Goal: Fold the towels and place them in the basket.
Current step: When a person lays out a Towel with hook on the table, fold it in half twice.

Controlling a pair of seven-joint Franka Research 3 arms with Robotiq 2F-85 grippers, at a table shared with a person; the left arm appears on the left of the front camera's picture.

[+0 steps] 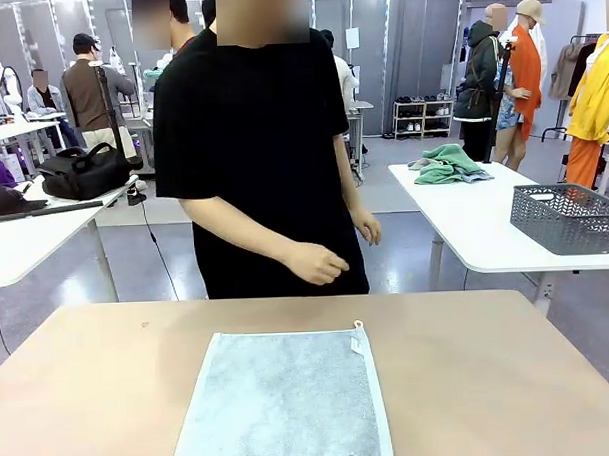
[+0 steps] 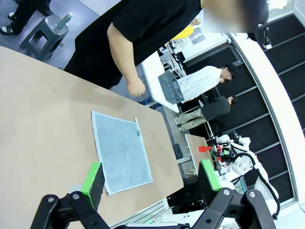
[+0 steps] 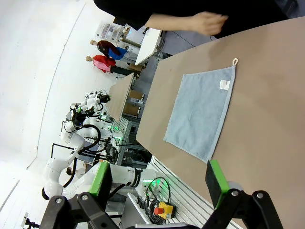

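Front view: grey towel (image 1: 280,399) spread flat on near table (image 1: 110,375), tag (image 1: 357,344) at far right corner. Basket (image 1: 569,217) on white side table (image 1: 464,222), apart from crumpled green towel (image 1: 447,165); contents unclear. Left gripper (image 2: 150,176), right gripper (image 3: 158,179): jaws wide open, gripping nothing.
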